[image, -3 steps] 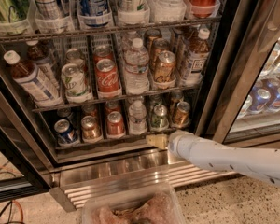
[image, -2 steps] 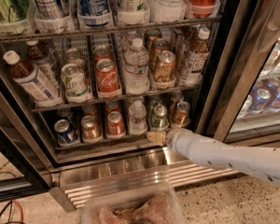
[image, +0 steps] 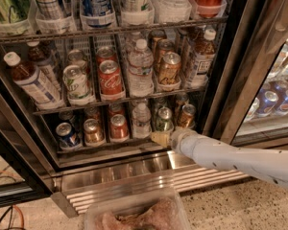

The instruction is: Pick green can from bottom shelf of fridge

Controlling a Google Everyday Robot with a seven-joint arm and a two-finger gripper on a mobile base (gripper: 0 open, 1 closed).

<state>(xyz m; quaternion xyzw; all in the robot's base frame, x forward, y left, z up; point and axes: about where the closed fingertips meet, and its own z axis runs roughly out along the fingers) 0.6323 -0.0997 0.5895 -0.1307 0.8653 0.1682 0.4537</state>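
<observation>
The fridge [image: 233, 66] stands open, with wire shelves of cans and bottles. The green can [image: 164, 120] stands upright on the bottom shelf [image: 110, 149], right of a small water bottle [image: 141, 120] and left of an orange-brown can [image: 186, 115]. My gripper [image: 159, 138], pale yellow at the tip of the white arm [image: 230, 158], is at the shelf's steel front edge, just below and in front of the green can. I cannot tell whether it touches the can.
The bottom shelf also holds a red can [image: 118, 127], a gold can [image: 93, 131] and a blue can [image: 67, 135]. The tier above holds a Coca-Cola can [image: 110, 78] and bottles. A steel grille [image: 134, 176] and a plastic container [image: 134, 213] lie below.
The gripper has moved slightly up and left, closer to the bottom shelf's front edge and the green can. The cans have not moved.
</observation>
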